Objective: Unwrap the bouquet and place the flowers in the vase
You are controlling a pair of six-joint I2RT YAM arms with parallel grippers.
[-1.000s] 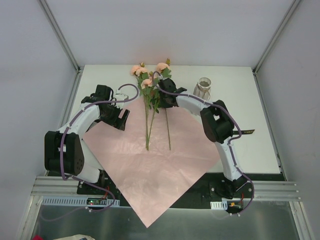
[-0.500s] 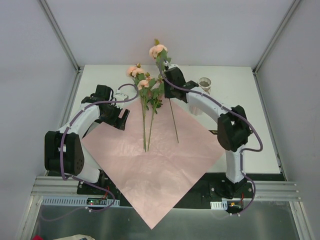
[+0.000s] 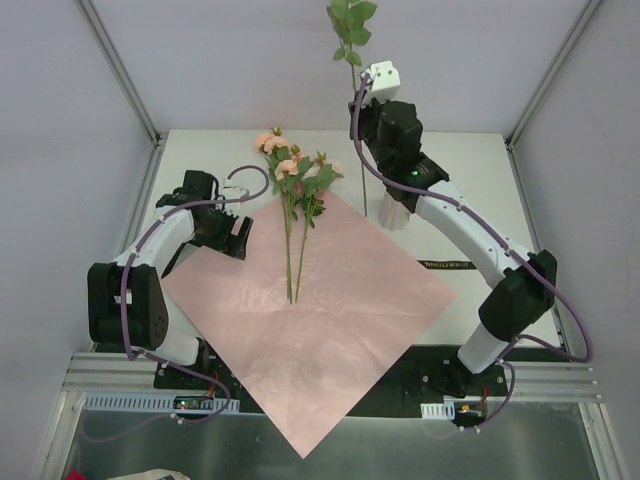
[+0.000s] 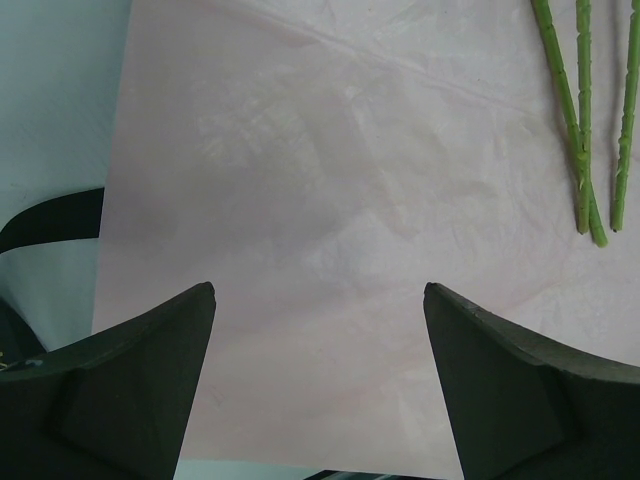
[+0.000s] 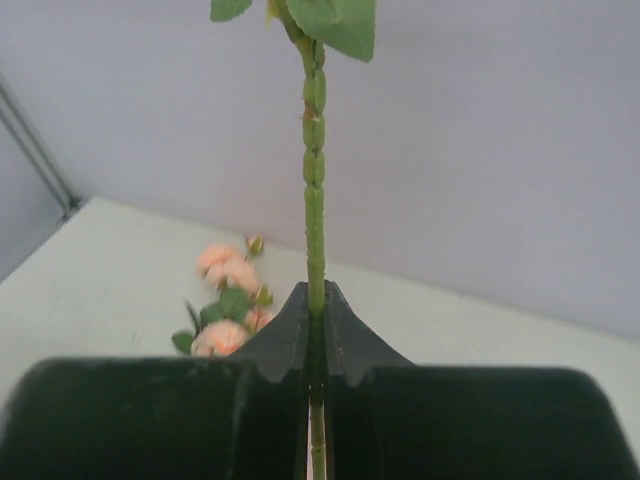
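Note that the right pincer (image 3: 362,115) is pinching one long green rose stem (image 3: 353,60), held upright above the white table (image 3: 500,180). In the right wrist view, its fingers meet on the stem with leaves above them; the bloom is out of frame. The stem's lower end hangs just beside the small ribbed beige-grey vase (image 3: 397,214), which stands on the table right of the paper's far corner, partly hidden by the right arm. The other peach-pink roses with green leaves (image 3: 295,175) lie flat at the far corner of the large square pink paper sheet (image 3: 320,330), stems on the paper. The left pincer (image 4: 318,380) is spread wide, holding nothing, low over the sheet's left side, apart from those stems.
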